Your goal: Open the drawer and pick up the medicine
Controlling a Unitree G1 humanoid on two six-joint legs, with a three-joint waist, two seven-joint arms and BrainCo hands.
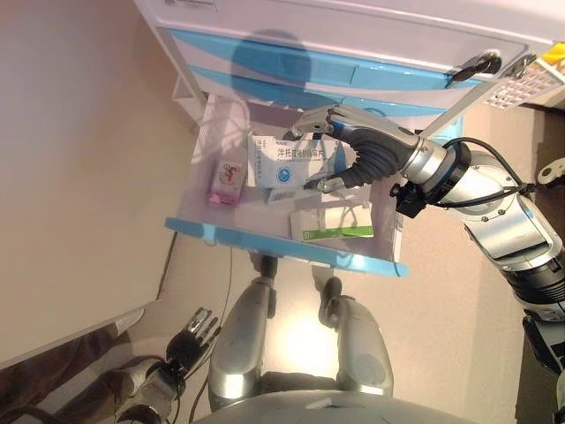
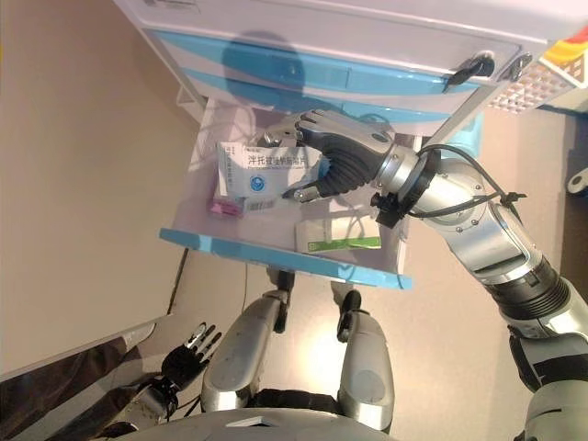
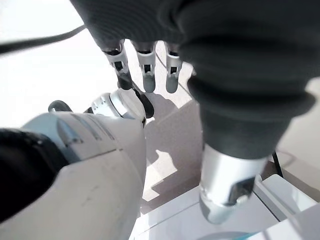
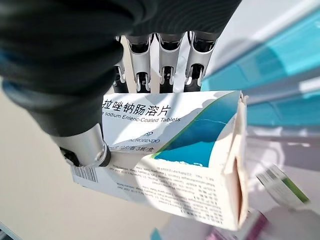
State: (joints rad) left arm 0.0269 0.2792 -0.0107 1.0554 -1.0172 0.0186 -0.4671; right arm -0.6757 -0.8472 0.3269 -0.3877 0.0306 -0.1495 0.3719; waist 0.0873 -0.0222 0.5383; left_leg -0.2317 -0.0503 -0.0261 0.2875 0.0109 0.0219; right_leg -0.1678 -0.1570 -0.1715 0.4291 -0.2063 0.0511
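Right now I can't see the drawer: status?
Right hand shut on white-and-blue medicine box, above open drawer. Left hand idle, open, low. Nothing blocking.

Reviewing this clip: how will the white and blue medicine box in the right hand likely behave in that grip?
The medicine box looks like thin card, probably light. Its end flap gapes, so it may crush under the right hand. Flat sides: unlikely to roll.

You see a white medicine box [image 1: 287, 162] with a blue swirl and black print, above a white drawer [image 1: 291, 249] fronted in light blue; inside lie a pink packet [image 1: 227, 182] and a white box with a green stripe [image 1: 331, 223].
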